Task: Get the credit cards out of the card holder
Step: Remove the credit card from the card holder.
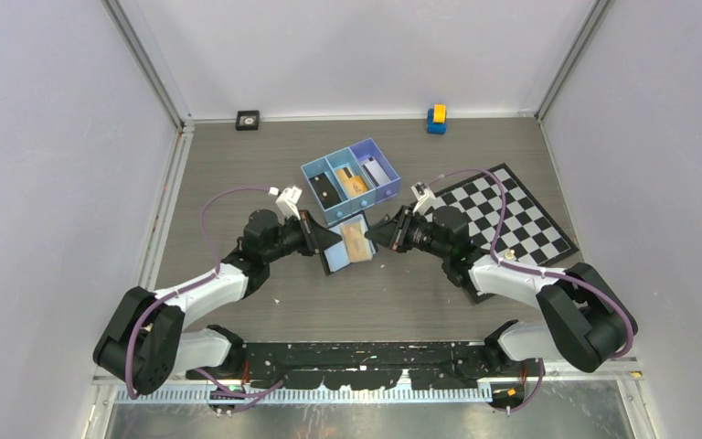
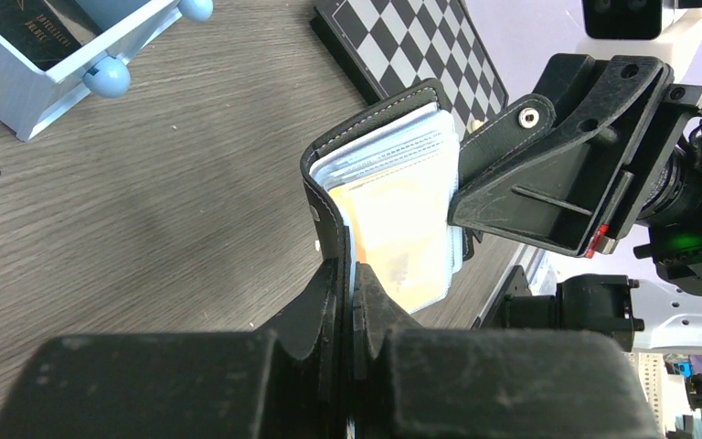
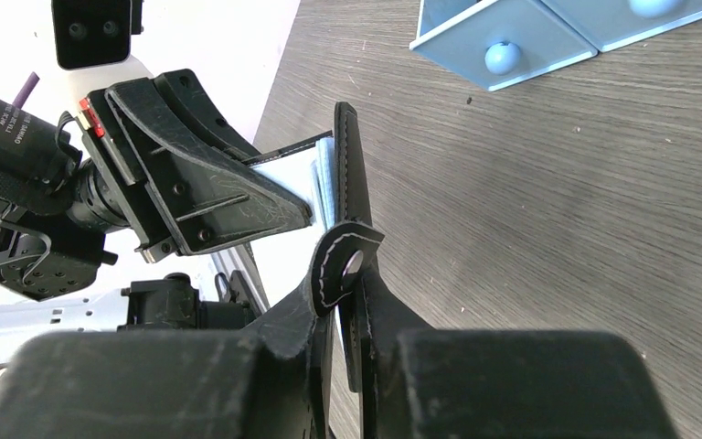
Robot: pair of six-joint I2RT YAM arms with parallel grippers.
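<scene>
The black card holder (image 1: 347, 245) hangs open above the table between my two grippers. My left gripper (image 2: 355, 279) is shut on its left cover (image 2: 329, 197). An orange-gold credit card (image 2: 398, 233) sits in the pale inner sleeves, with more sleeve edges (image 2: 393, 146) stacked behind it. My right gripper (image 3: 352, 302) has its jaws pressed onto the right cover, next to the strap tab (image 3: 340, 265). From above, the left gripper (image 1: 322, 240) and right gripper (image 1: 377, 235) face each other across the holder.
A blue three-compartment tray (image 1: 316, 170) stands just behind the holder, with flat cards in its compartments. A chequered board (image 1: 512, 215) lies at the right under my right arm. A small blue-yellow block (image 1: 436, 119) and a black square object (image 1: 248, 120) sit by the back wall.
</scene>
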